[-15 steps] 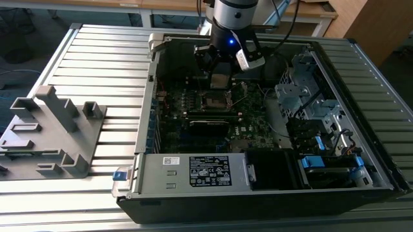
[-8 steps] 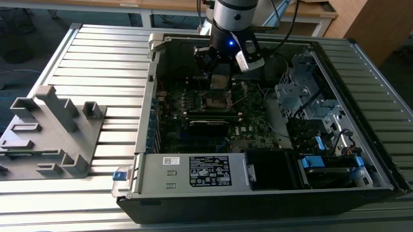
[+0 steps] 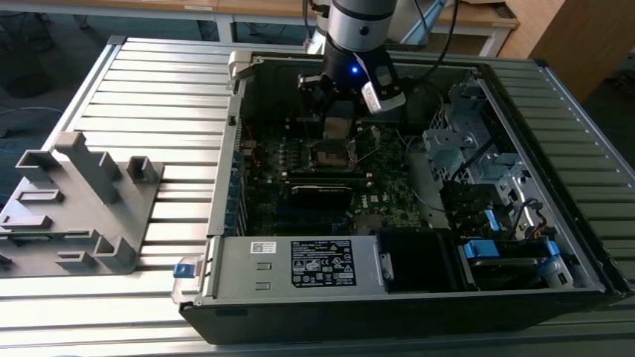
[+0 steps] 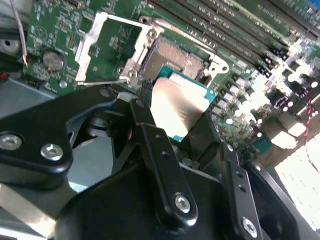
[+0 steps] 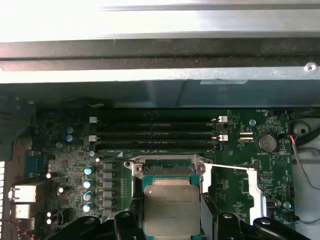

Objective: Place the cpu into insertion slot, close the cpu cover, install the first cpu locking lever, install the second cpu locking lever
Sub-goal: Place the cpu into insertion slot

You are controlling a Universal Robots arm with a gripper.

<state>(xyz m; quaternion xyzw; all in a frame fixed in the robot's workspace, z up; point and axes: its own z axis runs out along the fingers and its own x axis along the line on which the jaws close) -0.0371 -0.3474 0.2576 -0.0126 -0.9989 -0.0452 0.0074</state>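
- The cpu (image 5: 171, 207) is held level, grey top up. You see it just short of the slot (image 5: 167, 167), overlapping its near rim and not seated. Held flat like this, its underside stays free to meet the contacts.
- The gripper (image 5: 171, 216) is closed on the cpu. Its fingers (image 5: 131, 222) press two opposite edges and stand no wider apart than the chip, which leaves the top and the other two edges clear.
- The slot is bare, its dark centre exposed inside the silvery rim. It sits on the board (image 5: 280, 165) just beside the memory banks (image 5: 155, 132), which run along the board's edge next to the case wall.
- The cover (image 5: 232, 187) lies swung open beside the slot, its window over bare board. You can judge that it is laid back to keep the slot open to the chip.
- The case (image 3: 397, 312) lies open on the slatted table (image 3: 159, 82), near the table's middle.
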